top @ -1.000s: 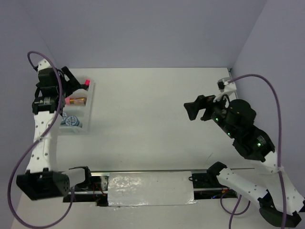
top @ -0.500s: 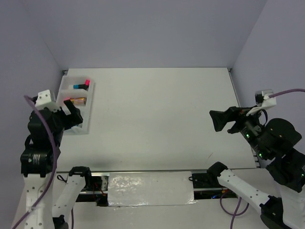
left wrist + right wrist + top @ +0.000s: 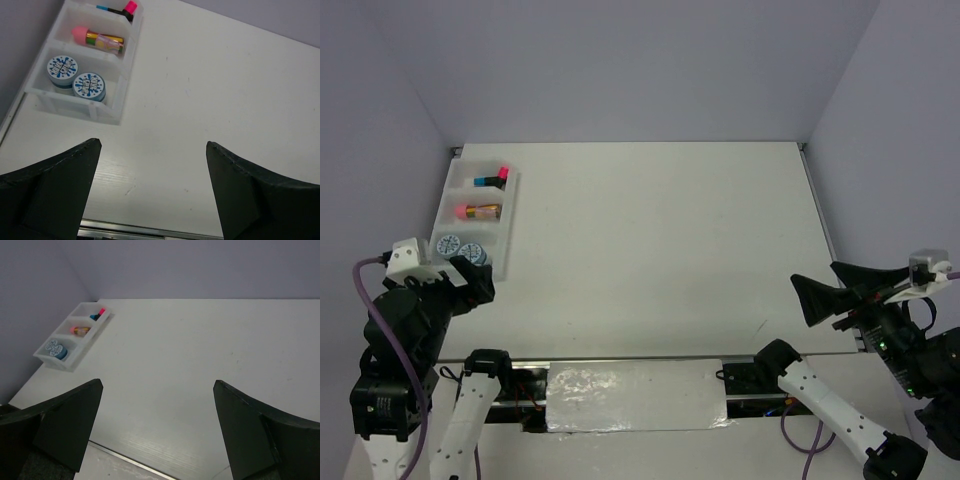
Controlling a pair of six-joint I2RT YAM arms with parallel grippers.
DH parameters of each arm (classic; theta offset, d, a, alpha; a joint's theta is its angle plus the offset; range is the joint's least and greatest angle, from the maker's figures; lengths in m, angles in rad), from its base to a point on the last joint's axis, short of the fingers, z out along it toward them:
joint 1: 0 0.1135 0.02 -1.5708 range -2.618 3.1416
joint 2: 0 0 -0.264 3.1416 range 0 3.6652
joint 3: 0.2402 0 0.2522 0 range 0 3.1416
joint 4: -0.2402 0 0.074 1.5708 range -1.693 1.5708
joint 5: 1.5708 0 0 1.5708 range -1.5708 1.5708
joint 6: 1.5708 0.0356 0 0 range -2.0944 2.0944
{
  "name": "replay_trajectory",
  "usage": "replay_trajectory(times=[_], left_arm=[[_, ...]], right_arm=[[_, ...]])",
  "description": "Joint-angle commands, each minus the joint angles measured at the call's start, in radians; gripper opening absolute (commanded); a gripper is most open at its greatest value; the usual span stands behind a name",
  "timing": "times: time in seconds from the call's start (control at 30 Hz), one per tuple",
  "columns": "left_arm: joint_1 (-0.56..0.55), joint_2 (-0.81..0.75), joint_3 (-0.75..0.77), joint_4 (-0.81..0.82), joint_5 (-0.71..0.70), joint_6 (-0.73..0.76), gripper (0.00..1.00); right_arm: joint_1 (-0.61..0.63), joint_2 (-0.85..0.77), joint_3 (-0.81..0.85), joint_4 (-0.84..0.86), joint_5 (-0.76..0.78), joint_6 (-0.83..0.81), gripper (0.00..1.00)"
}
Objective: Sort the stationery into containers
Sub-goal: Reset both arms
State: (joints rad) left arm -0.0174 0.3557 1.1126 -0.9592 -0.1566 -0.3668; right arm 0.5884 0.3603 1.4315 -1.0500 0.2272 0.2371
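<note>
The white three-compartment tray [image 3: 510,228] sits at the far left of the table. Its far compartment holds black markers [image 3: 492,180]; pink and blue caps show, and I cannot make out an orange one. The middle compartment holds the pink-capped tan tube [image 3: 480,211]. The near compartment holds the two blue rolls [image 3: 459,249]. My left gripper [image 3: 472,280] is open and empty, raised just near of the tray. In the left wrist view [image 3: 153,144] the tray [image 3: 125,75] lies ahead to the left. My right gripper [image 3: 817,283] is open and empty at the near right, far from the tray [image 3: 90,345].
Purple-grey walls close the table at the back, left and right. A metal rail [image 3: 635,360] runs along the near edge, with a silver-taped plate [image 3: 635,395] between the arm bases. A cable loops beside each arm.
Both arms have drawn back toward the near edge. The left gripper has left the tray and uncovered the rolls. The right gripper has moved from mid-table to the near right corner.
</note>
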Motion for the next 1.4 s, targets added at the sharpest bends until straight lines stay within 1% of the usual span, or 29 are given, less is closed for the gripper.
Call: replay_trajectory(times=[0.0, 0.3, 0.57, 1.03, 1.37], left_arm=[[-0.004, -0.017, -0.030, 0.037, 0.046, -0.018, 0.99], [-0.004, -0.029, -0.045, 0.066, 0.020, 0.009, 0.99], [-0.004, -0.021, -0.050, 0.088, 0.006, 0.020, 0.99], [-0.004, -0.012, -0.094, 0.119, -0.001, -0.006, 0.99], [-0.004, 0.003, -0.100, 0.135, -0.012, -0.011, 0.99]], right_arm=[[-0.002, 0.026, -0.029, -0.025, -0.014, -0.002, 1.00], [-0.002, 0.025, -0.095, 0.037, 0.040, 0.022, 1.00], [-0.001, 0.026, -0.151, 0.105, 0.034, 0.047, 1.00], [-0.002, 0.003, -0.194, 0.120, 0.050, 0.045, 1.00], [-0.002, -0.007, -0.235, 0.163, 0.054, 0.064, 1.00]])
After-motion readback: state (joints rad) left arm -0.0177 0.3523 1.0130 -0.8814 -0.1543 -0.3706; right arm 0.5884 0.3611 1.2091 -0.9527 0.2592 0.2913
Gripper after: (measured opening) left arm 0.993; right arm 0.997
